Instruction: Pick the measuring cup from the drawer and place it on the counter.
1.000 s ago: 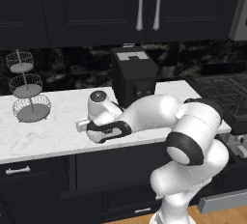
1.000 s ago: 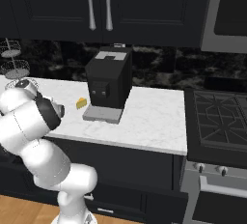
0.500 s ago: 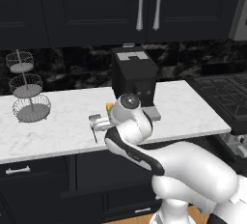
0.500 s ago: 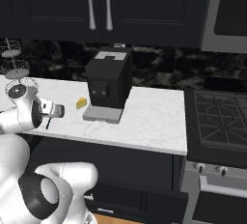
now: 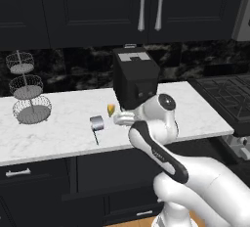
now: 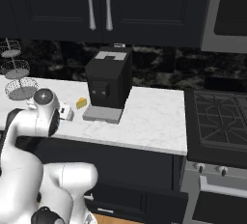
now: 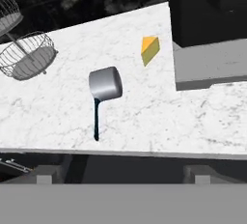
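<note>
The white arm is folded tight in front of the table (image 5: 58, 138), its elbow bulging low and its hand raised to the table's front edge, just in front of the coffee machine (image 5: 135, 77). The pincer (image 7: 120, 178) points back over the marble from that edge; only two grey finger stubs poke up at the bottom of the hand view, set well apart with nothing between them.

The measuring cup (image 7: 105, 83) lies on the table, out of the pincer and a little way beyond it, beside the coffee machine on the wire-stand side. It rests tipped over, its thin dark handle running toward the table's front edge. A yellow cheese wedge (image 7: 150, 49) sits between the cup and the coffee machine's grey base, touching neither. The tiered wire stand (image 5: 29, 94) is farther off from the coffee machine, past the cup. The stovetop (image 6: 217, 121) adjoins the table on the coffee machine's other side.
</note>
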Robot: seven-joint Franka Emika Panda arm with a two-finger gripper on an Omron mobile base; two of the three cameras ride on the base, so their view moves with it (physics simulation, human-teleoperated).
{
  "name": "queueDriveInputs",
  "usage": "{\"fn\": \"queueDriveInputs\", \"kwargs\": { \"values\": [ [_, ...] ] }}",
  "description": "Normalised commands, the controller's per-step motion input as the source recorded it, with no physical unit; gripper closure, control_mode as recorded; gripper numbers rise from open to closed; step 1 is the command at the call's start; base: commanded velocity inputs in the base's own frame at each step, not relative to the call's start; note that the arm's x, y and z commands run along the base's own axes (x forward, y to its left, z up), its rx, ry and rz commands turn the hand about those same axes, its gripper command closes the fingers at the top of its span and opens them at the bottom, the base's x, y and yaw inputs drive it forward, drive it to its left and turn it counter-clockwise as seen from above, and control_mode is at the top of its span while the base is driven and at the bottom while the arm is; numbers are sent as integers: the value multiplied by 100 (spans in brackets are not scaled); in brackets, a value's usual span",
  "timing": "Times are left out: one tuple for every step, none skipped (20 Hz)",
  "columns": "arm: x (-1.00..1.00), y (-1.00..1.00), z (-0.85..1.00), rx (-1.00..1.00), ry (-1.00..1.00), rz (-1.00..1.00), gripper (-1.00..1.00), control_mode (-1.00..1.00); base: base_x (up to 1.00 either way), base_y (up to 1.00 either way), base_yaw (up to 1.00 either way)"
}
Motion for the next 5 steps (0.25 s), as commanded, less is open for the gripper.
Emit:
{"fn": "queueDriveInputs", "kwargs": {
  "values": [
    [4,-49,0,12,11,-4,-100,-100,0,0,0],
    [7,-52,0,14,13,-5,-100,-100,0,0,0],
    [4,-45,0,14,11,-5,-100,-100,0,0,0],
    [1,-44,0,13,11,-5,-100,-100,0,0,0],
    [1,-46,0,12,11,-4,-100,-100,0,0,0]
  ]
}}
